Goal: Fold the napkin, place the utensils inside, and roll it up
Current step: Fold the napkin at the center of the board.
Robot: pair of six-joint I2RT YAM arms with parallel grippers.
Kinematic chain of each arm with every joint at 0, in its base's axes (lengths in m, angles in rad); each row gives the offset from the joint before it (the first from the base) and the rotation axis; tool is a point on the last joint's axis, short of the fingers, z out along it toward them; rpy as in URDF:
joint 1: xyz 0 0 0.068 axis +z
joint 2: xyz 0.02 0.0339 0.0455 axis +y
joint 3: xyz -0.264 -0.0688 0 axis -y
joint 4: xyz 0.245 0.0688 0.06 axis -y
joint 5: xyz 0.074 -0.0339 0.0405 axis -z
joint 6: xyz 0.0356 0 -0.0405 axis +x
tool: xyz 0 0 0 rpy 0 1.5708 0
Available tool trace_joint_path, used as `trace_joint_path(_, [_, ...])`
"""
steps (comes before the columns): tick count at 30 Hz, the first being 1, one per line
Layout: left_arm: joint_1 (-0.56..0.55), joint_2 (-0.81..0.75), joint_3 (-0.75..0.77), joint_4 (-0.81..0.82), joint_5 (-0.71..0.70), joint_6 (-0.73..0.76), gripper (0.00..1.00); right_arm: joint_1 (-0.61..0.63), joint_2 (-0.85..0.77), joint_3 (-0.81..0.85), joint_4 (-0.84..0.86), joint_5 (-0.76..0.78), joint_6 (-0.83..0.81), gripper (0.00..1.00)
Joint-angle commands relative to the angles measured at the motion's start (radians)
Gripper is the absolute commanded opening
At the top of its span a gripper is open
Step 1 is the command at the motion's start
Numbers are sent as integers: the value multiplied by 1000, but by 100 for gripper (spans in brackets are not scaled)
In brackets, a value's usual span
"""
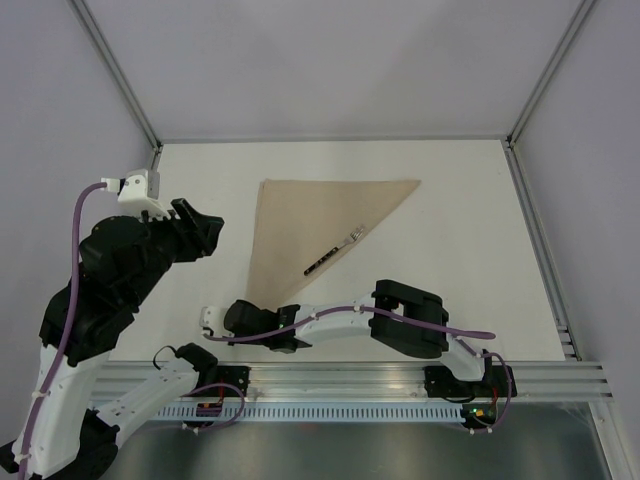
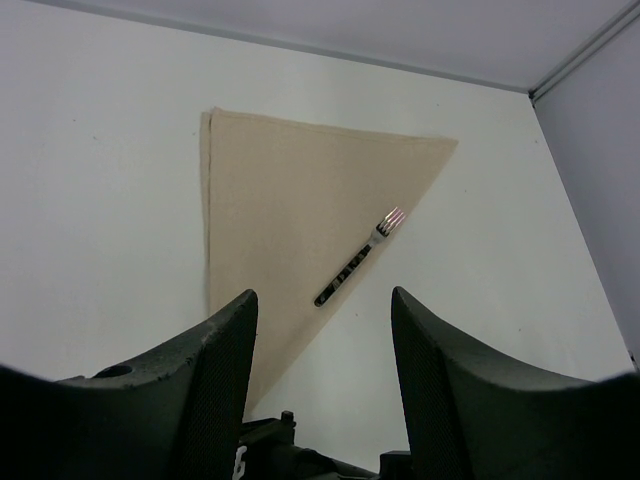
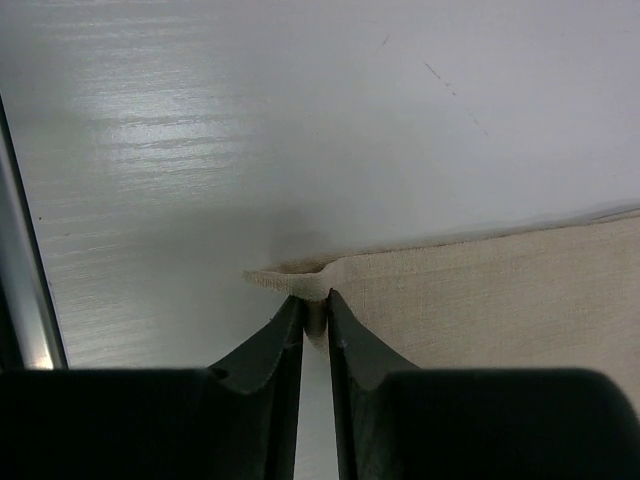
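Observation:
The tan napkin (image 1: 310,225) lies folded into a triangle on the white table, its narrow tip pointing toward me. A fork (image 1: 335,252) with a dark handle lies along its diagonal right edge, tines toward the far right. My right gripper (image 1: 247,308) reaches across to the left and is shut on the napkin's near tip; in the right wrist view the gripper (image 3: 314,298) pinches the slightly lifted corner of the napkin (image 3: 480,290). My left gripper (image 1: 210,232) hovers open and empty left of the napkin. The left wrist view shows the left gripper (image 2: 322,295), the napkin (image 2: 290,210) and the fork (image 2: 360,258).
An aluminium rail (image 1: 400,375) runs along the table's near edge. Frame posts (image 1: 150,150) stand at the far corners, with white walls behind. The right arm (image 1: 400,320) lies across the near part of the table.

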Motion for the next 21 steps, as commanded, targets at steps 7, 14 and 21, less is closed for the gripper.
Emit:
trace_joint_path(7, [-1, -1, -2, 16, -1, -5, 60, 5, -41, 58, -10, 49, -5, 18])
trace_joint_path(14, [-1, 16, 1, 25, 16, 5, 61, -62, -90, 99, -71, 24, 47, 14])
trace_joint_path(21, [-1, 56, 5, 46, 48, 14, 61, -217, -154, 95, -130, -30, 134, 9])
